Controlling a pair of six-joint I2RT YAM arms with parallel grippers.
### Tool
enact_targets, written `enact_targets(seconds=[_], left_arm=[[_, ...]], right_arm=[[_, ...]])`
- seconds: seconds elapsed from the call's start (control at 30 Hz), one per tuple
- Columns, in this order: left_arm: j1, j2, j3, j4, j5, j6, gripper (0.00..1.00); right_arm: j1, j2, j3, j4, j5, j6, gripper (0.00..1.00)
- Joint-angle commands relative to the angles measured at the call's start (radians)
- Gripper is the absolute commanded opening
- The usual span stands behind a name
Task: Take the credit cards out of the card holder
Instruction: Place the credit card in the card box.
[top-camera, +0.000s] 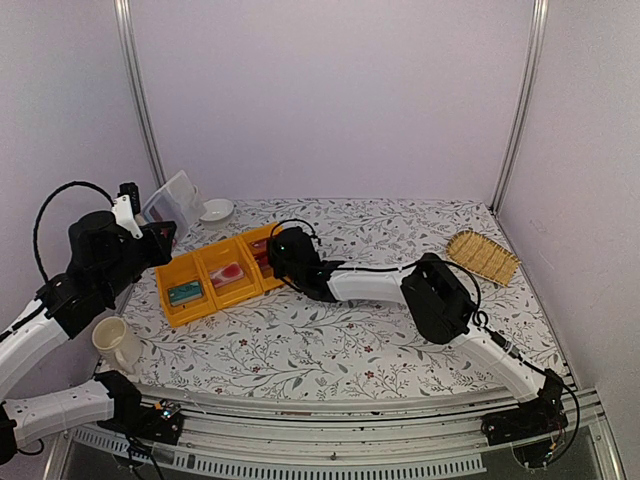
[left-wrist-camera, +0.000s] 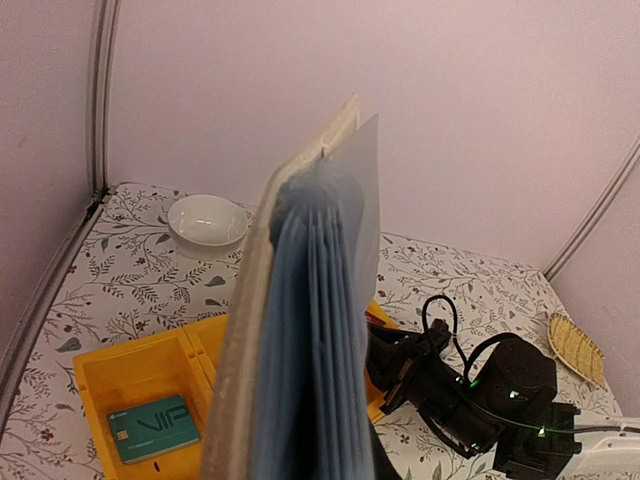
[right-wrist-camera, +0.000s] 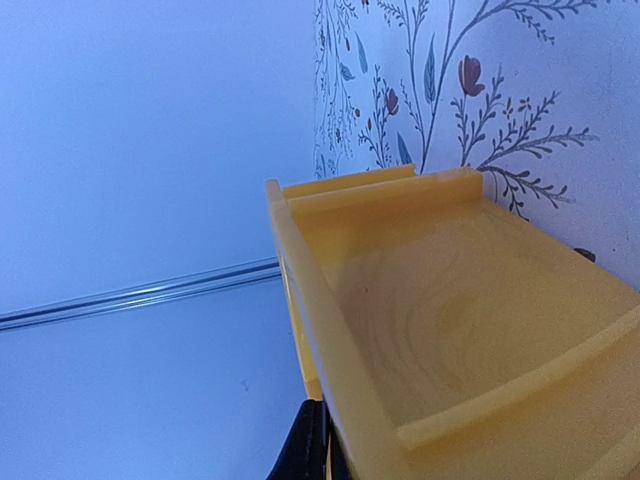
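Note:
My left gripper (top-camera: 155, 218) is shut on the card holder (top-camera: 174, 196) and holds it up at the far left. In the left wrist view the card holder (left-wrist-camera: 310, 330) stands edge-on, pale blue leaves fanned a little, hiding the fingers. A teal credit card (top-camera: 185, 292) (left-wrist-camera: 153, 428) lies in the left compartment of the yellow bins (top-camera: 205, 300). A pink card (top-camera: 232, 272) lies in the middle one. My right gripper (top-camera: 284, 251) reaches into the right compartment, where a red card edge (left-wrist-camera: 386, 319) shows. Its dark fingers (right-wrist-camera: 310, 445) sit close together against the bin wall (right-wrist-camera: 330, 360).
A white bowl (top-camera: 216, 210) (left-wrist-camera: 207, 220) sits behind the bins. A cream mug (top-camera: 117, 343) stands at the near left edge. A woven straw basket (top-camera: 482, 256) (left-wrist-camera: 575, 345) lies at the far right of the floral tablecloth.

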Motion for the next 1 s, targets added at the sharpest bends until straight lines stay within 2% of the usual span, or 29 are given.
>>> enact_targets(seconds=[0.0, 0.1, 0.2, 0.37, 0.7, 0.87, 0.97], left_arm=[[0.01, -0.012, -0.011, 0.037, -0.014, 0.014, 0.0], [0.011, -0.013, -0.012, 0.039, -0.016, 0.015, 0.0], [0.01, -0.011, -0.012, 0.038, -0.015, 0.015, 0.0], [0.01, -0.014, -0.014, 0.038, -0.017, 0.015, 0.0], [0.01, -0.019, -0.012, 0.038, -0.016, 0.02, 0.0], [0.01, -0.025, -0.012, 0.035, -0.016, 0.022, 0.0], [0.011, -0.028, -0.011, 0.033, -0.017, 0.023, 0.0]], right_arm=[[0.005, 0.043, 0.029, -0.004, 0.017, -0.006, 0.07], [0.005, 0.041, 0.031, -0.003, 0.015, -0.009, 0.12], [0.005, 0.037, 0.031, -0.007, 0.011, -0.012, 0.24], [0.007, 0.029, 0.031, -0.006, 0.008, -0.005, 0.32], [0.014, -0.028, -0.008, -0.028, -0.039, 0.033, 0.34], [0.014, -0.083, -0.096, -0.025, -0.07, 0.046, 0.39], [0.014, -0.113, -0.142, -0.033, -0.082, 0.053, 0.46]])
